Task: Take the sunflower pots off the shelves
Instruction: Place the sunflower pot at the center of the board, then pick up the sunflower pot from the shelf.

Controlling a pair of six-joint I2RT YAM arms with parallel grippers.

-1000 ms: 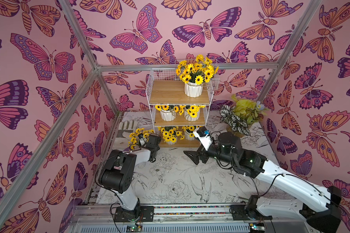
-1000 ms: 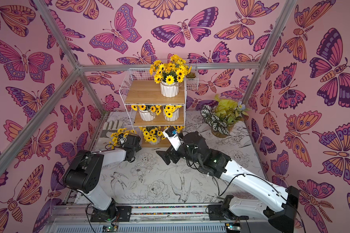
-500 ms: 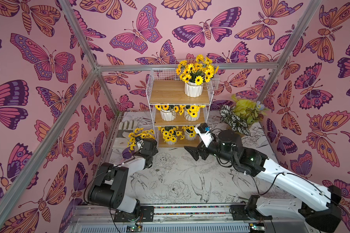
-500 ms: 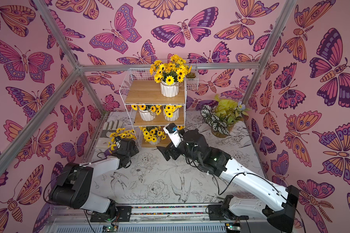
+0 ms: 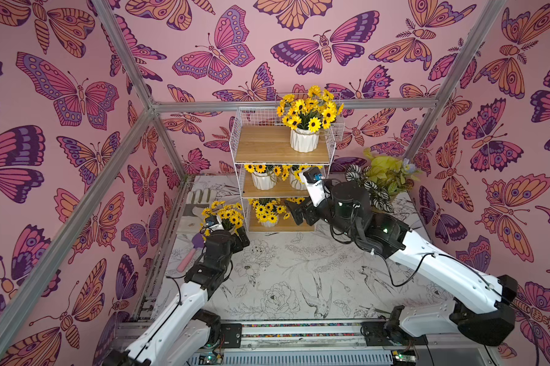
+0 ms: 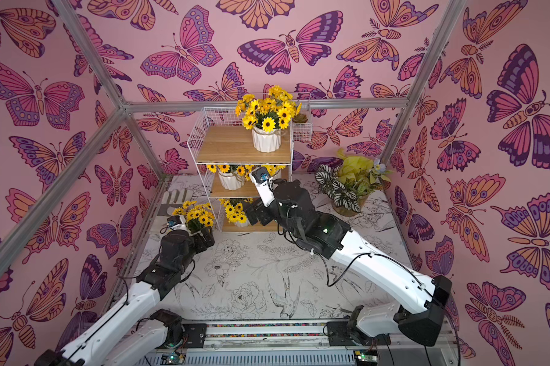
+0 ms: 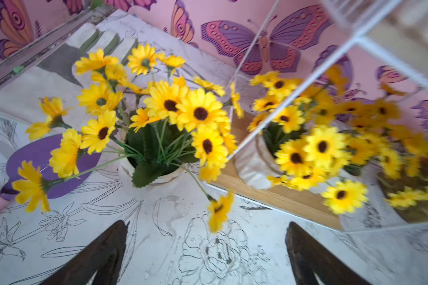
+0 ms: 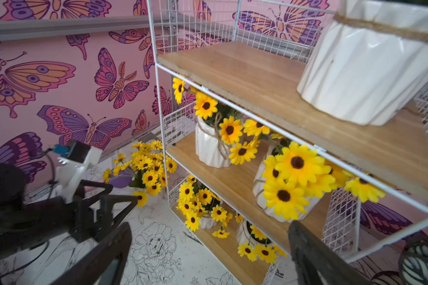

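Left claw (image 7: pixel 207 224): open, jaws wide, nothing between them. I have it low over the table (image 5: pixel 283 285), off the front corner of the shelves (image 5: pixel 267 149) on the left-arm side. Table pot (image 7: pixel 156 170) stands upright on the table just past the tips, clear of both fingers and just beside that end of the shelves. Purple trowel (image 7: pixel 47 160) lies just beside it, on the side away from the shelves.

Right claw (image 8: pixel 209 223): also open and empty, facing the shelves' front below the top board. Middle right pot (image 8: pixel 289 182) sits on the middle board just beyond one finger, not gripped. Middle left pot (image 8: pixel 211 145) shares that board, farther from the claw, with twine tied round it. Bottom left pot (image 8: pixel 200 209) and bottom right pot (image 8: pixel 242 233) sit on the bottom board. Top pot (image 5: pixel 304 139) is on the top board at the right-arm end, well above the claw.
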